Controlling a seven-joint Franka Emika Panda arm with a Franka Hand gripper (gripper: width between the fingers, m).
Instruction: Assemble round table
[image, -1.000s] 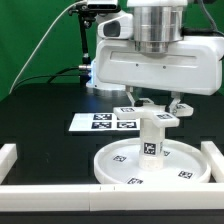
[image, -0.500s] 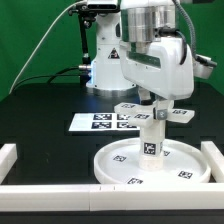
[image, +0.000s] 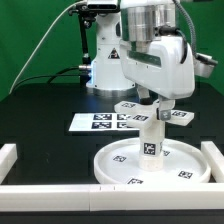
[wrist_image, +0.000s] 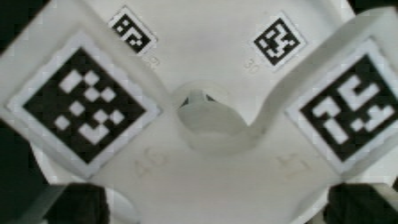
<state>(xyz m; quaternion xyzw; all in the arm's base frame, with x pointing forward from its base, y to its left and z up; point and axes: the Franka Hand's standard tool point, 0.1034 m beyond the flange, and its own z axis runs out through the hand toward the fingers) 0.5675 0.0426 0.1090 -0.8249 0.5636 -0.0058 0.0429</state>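
Note:
The round disc (image: 185, 165) lies flat on the black table near the front. The short cylindrical leg (image: 151, 141) stands upright in its hub. The cross-shaped base (image: 180, 114) sits on top of the leg, with tags on its arms. My gripper (image: 152, 104) comes straight down onto it and is open around its middle. In the wrist view the base (wrist_image: 214, 150) fills the picture. My gripper (wrist_image: 217, 205) has its dark fingers (wrist_image: 63, 205) on both sides of the base. The hub and the leg's top are hidden.
The marker board (image: 100, 121) lies behind the disc toward the exterior view's left. White border rails run along the front (image: 50, 197), the left (image: 10, 157) and the right (image: 215, 150). The arm's own base (image: 105, 60) stands at the back.
The hand has turned about its vertical axis above the leg, and has let go of the cross-shaped base. It has stayed put over the last half second.

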